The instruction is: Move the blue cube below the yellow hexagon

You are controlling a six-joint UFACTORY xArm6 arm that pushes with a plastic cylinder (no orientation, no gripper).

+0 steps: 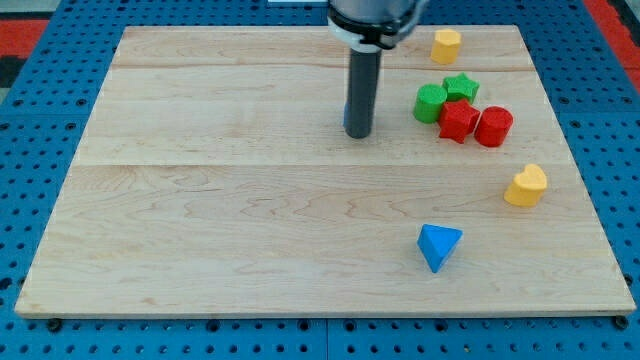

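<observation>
My tip (pixel 359 134) rests on the wooden board (pixel 200 200), a little above its middle. A thin sliver of blue (pixel 347 118) shows at the rod's lower left edge. It may be the blue cube, but the rod hides nearly all of it and its shape cannot be made out. The yellow hexagon (pixel 446 45) sits near the view's top edge, up and to the right of my tip.
To the right of my tip lies a cluster: a green star (pixel 461 87), a green round block (pixel 430 103), a red star (pixel 458 120) and a red cylinder (pixel 493 126). A yellow heart (pixel 526 186) lies at the right. A blue triangle (pixel 438 246) lies at the lower right.
</observation>
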